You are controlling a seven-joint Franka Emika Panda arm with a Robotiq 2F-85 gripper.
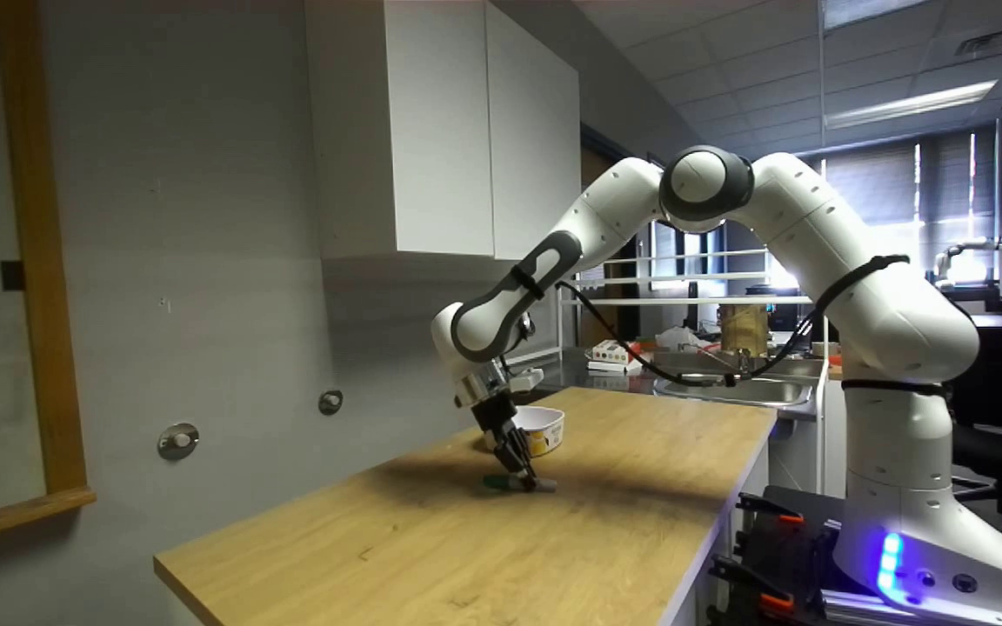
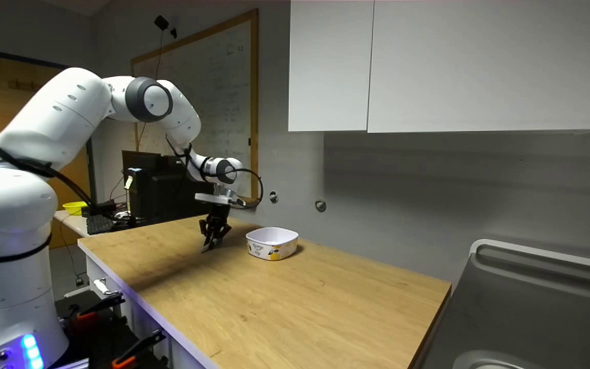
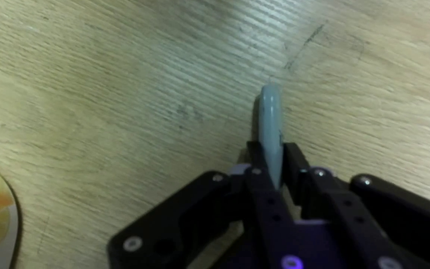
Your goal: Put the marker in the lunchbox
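- Pinching the marker (image 3: pixel 270 116), the gripper (image 3: pixel 273 149) points down beside the lunchbox (image 2: pixel 259 249), near it but apart. Its jaws are closed on the barrel, one along each flank.
- Outside the lunchbox, the marker is right by the wooden tabletop (image 2: pixel 300 307); whether it touches the wood or hangs just above, I cannot tell.
- In an exterior view the marker (image 1: pixel 499 481) is in front of the lunchbox, a green end showing on one side of the gripper and a greyish end on the other.
- The lunchbox stands upright on the tabletop, open side up. Its white side carries a yellow fruit print and dark lettering too small to read.
- In the wrist view the marker is to the right of the lunchbox, of which only a yellow, orange and white piece shows.
- In an exterior view the arm (image 2: pixel 77 102) arches over from its base (image 2: pixel 13 292), to the left of the lunchbox, down to the gripper.
- White cabinets (image 2: pixel 479 66) hang higher than the lunchbox in both exterior views.
- A wood-framed whiteboard (image 2: pixel 223 102) is behind the lunchbox and to its left in an exterior view.
- Farther back than the lunchbox, in an exterior view, is a sink (image 1: pixel 749 394).
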